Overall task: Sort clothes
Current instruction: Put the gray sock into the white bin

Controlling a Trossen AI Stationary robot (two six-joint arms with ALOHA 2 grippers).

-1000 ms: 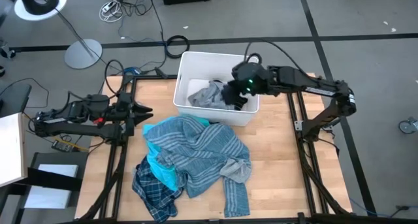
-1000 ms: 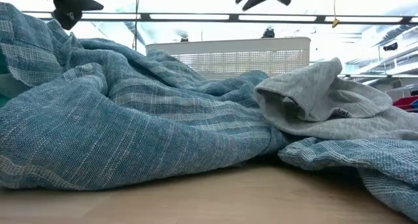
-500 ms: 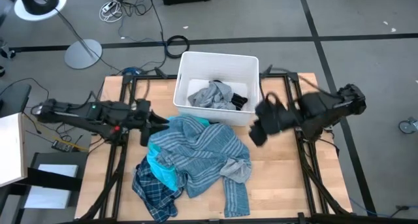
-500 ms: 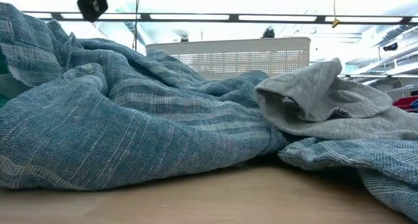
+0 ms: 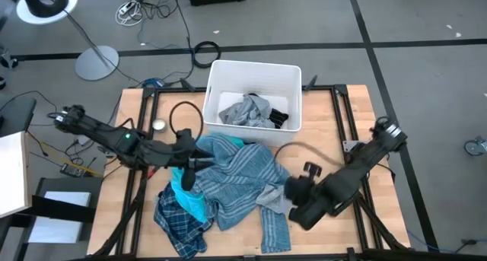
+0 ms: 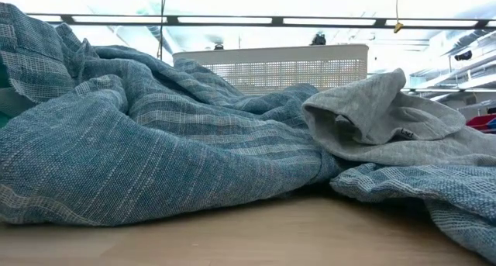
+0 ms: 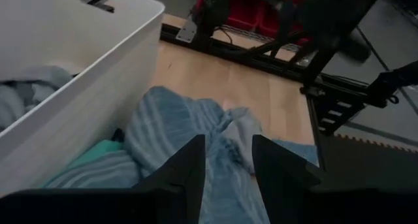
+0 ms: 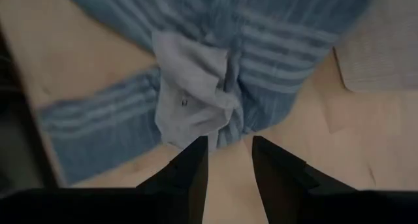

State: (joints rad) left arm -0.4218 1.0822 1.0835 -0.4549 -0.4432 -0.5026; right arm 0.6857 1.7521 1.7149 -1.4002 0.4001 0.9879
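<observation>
One heap of clothes (image 5: 224,189) on the wooden table (image 5: 327,139), just in front of one white bin (image 5: 253,78); in the heap, one blue-grey striped shirt (image 5: 236,173) on top, one turquoise piece (image 5: 185,191), one navy plaid shirt (image 5: 176,219), one grey top (image 5: 275,198) at its right edge; inside the bin, one grey garment (image 5: 245,110) and black socks (image 5: 278,118). Two arms in: left gripper (image 5: 199,160), fingers slightly spread, at the heap's left edge; right gripper (image 5: 293,192), fingers parted, just beside the grey top, pinching nothing.
</observation>
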